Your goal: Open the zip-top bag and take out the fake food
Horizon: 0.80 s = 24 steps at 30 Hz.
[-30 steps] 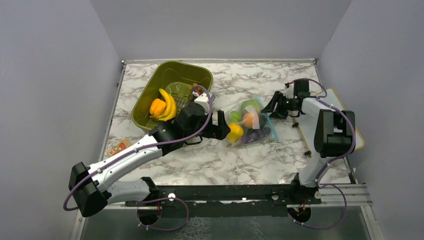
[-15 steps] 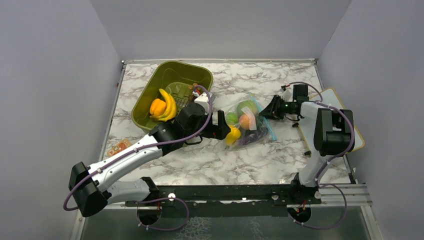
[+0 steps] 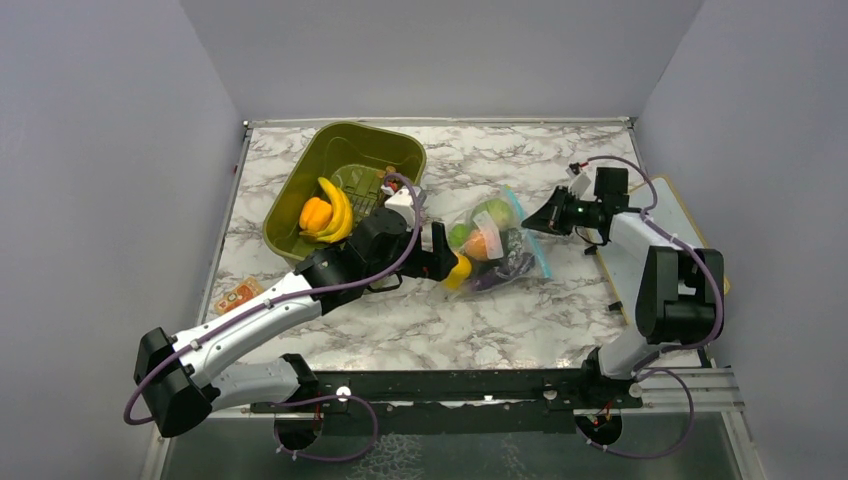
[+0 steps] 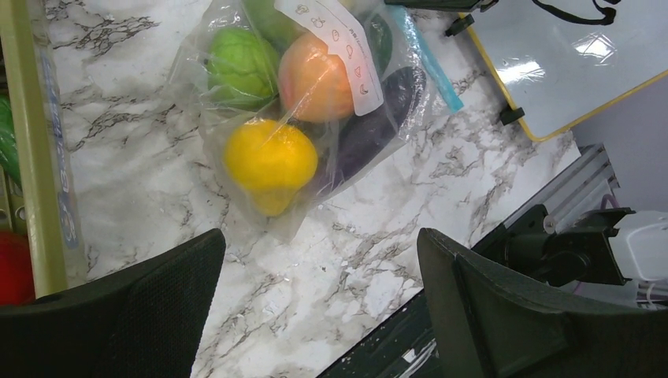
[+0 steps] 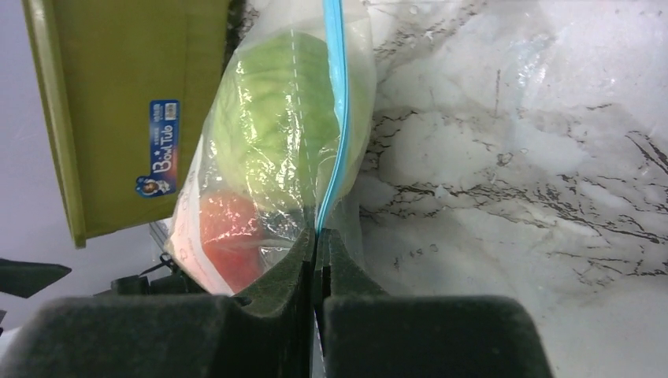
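The zip-top bag [image 3: 497, 243] lies on the marble table between my two grippers, its blue zipper strip [image 5: 337, 118] on the right-hand side. The fake food is inside it: green pieces [image 4: 243, 64], a peach-orange fruit [image 4: 315, 79], a yellow pear [image 4: 270, 161] and a dark eggplant [image 4: 378, 118]. My right gripper [image 5: 317, 240] is shut on the zipper strip, its pads pressed together with the plastic between them. At the bag's opposite, closed end my left gripper [image 4: 319, 240] stands open, just short of the pear and holding nothing.
An olive-green tub [image 3: 345, 148] sits at the back left, holding a banana bunch [image 3: 337, 208] and an orange pepper [image 3: 314, 214]. A yellow-rimmed white board [image 4: 567, 71] lies at the right edge. A small card [image 3: 237, 295] rests near the left edge.
My right gripper moved in toward the bag and closed on its zipper strip. The bag shifted slightly left and bunched up. The left arm barely moved.
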Available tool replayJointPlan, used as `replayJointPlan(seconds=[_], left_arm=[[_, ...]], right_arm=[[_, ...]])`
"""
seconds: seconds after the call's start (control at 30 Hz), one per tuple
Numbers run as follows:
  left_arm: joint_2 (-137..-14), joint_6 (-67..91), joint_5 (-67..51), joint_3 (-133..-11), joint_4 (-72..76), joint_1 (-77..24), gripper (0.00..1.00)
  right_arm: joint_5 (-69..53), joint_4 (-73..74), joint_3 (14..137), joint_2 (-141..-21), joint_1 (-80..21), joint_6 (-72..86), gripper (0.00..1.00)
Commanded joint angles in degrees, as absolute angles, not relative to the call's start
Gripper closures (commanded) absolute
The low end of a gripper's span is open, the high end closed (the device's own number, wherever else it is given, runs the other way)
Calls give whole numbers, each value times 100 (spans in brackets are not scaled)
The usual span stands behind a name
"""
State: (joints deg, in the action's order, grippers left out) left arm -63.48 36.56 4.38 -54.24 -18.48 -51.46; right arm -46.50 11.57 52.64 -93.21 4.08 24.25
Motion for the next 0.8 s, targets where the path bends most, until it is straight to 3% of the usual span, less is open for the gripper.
replayJointPlan(seconds=[0.0,0.4,0.77], left_arm=[[-6198,3663,606,-5342,-1758,-5165,5],[-6479,3385,416,-5649,-1245,-5060,1],[-6456,3645,-76,-5712,-985,-4569,1]], right_arm=[[-4943,1168,5281,-8690,404,2267,99],[-6113,1795,5507,-7034,227,1691,99],[-6417,2804,6345,-6899,-1265,949,99]])
